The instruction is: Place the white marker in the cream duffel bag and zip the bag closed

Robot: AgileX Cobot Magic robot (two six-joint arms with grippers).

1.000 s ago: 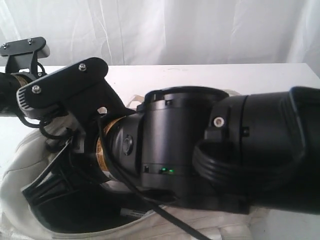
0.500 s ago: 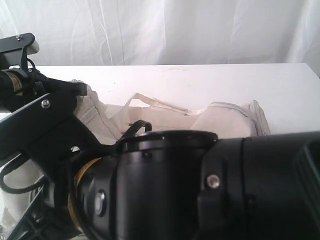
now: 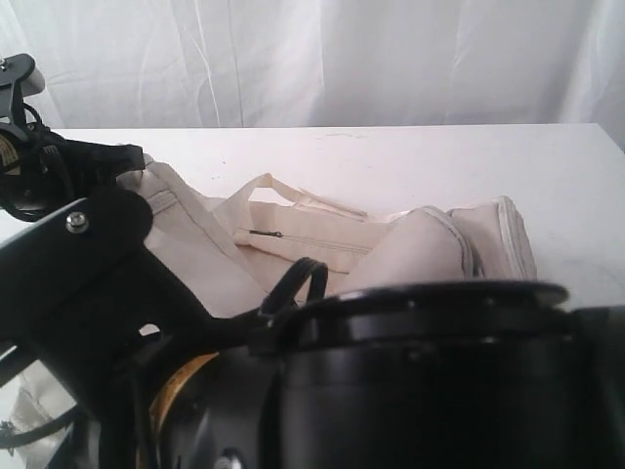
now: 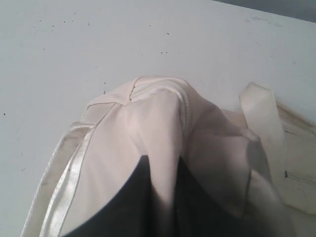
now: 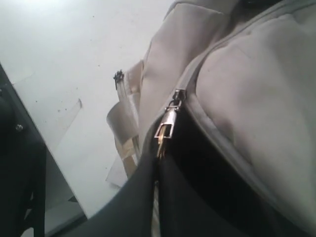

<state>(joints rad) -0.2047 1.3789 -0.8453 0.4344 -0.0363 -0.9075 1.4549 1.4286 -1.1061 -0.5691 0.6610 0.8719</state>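
One cream duffel bag [image 3: 420, 249] lies on one white table [image 3: 439, 156], with open tabletop far and right. Of two pincers, the left gripper [image 4: 162, 163] clenches a bag fold and the right gripper [image 5: 160, 160] clenches a zipper pull [image 5: 167, 126].

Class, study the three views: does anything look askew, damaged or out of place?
The cream duffel bag sits askew: the left gripper pinches its fabric into a raised peak, and its zip is partly closed. The right arm blocks much of the exterior view.
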